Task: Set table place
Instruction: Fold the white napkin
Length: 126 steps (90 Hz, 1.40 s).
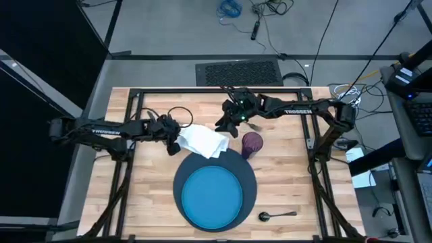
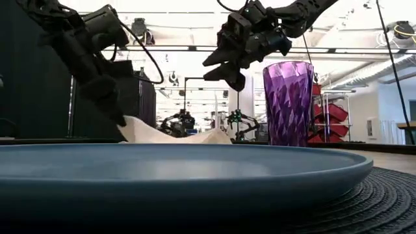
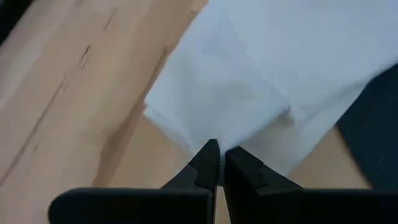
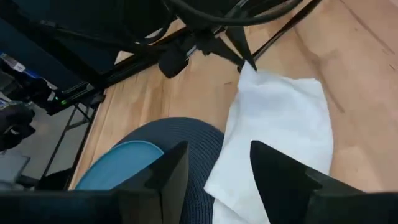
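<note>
The left gripper point(image 3: 217, 163) is pinching the white napkin point(image 1: 202, 140) by its edge, just behind the charger point(image 1: 248, 177). The right gripper point(image 1: 225, 125) is hovering open behind it. Dragging could be bunching the cloth or nudging the purple cup point(image 1: 252, 144) beside it.

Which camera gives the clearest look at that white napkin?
The right wrist view: the whole napkin lies spread out, one edge overlapping the dark charger. The high view shows it small, the low view only as a low hump, and the left wrist view just the corner pinched by the left gripper.
</note>
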Motion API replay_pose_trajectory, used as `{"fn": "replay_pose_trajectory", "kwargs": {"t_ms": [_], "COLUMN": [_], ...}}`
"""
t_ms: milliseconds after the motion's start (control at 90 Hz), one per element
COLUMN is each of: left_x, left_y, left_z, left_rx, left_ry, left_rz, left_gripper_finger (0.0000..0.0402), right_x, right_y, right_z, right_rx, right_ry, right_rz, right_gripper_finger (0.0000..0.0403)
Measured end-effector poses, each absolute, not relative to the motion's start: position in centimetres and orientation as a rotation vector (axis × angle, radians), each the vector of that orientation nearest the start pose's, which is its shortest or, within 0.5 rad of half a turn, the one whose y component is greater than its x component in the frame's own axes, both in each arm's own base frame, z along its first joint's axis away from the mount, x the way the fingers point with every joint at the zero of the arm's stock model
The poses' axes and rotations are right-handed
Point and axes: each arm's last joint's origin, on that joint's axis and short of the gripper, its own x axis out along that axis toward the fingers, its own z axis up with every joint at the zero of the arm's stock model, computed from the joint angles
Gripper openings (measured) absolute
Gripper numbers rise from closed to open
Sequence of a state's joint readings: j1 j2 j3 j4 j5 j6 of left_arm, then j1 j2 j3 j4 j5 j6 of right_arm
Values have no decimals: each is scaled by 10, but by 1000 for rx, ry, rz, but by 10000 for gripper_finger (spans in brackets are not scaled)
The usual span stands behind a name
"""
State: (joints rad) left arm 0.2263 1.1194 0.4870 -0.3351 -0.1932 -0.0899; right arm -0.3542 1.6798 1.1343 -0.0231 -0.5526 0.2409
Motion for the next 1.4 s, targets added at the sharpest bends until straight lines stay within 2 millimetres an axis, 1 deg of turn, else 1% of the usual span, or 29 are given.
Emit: {"fn": "replay_pose_trajectory", "kwargs": {"t_ms": [133, 233, 411, 500, 578, 678, 833, 889, 989, 1078, 1156, 1244, 1400], "left_x": [186, 187, 192, 193, 191, 188, 182, 182, 183, 181, 177, 170, 154], "left_y": [51, 51, 52, 53, 54, 54, 50, 48, 46, 45, 44, 43, 41], "left_z": [165, 166, 170, 171, 173, 176, 182, 183, 189, 198, 209, 227, 254], "left_rx": [-18, 54, 126, 137, 161, 170, 127, 107, 90, 88, 94, 101, 109], "left_ry": [976, 976, 917, 904, 952, 1022, 1141, 1152, 1123, 1085, 1029, 911, 695], "left_rz": [398, 359, 312, 337, 389, 400, 342, 327, 313, 338, 364, 393, 453], "left_gripper_finger": [2, 15, 64, 92, 113, 130, 134, 135, 135, 135, 135, 135, 135], "right_x": [349, 349, 349, 349, 351, 353, 355, 354, 350, 350, 351, 353, 359], "right_y": [-113, -113, -113, -113, -113, -114, -114, -114, -112, -105, -95, -85, -69], "right_z": [239, 239, 239, 240, 243, 251, 263, 265, 261, 256, 251, 250, 247], "right_rx": [492, 497, 500, 495, 491, 480, 455, 452, 474, 450, 357, 203, 26], "right_ry": [549, 552, 553, 541, 533, 516, 546, 580, 643, 704, 759, 784, 777], "right_rz": [128, 128, 130, 132, 133, 138, 144, 142, 132, 118, 56, 29, 87], "right_gripper_finger": [157, 157, 157, 157, 157, 157, 157, 157, 157, 157, 157, 157, 157]}}
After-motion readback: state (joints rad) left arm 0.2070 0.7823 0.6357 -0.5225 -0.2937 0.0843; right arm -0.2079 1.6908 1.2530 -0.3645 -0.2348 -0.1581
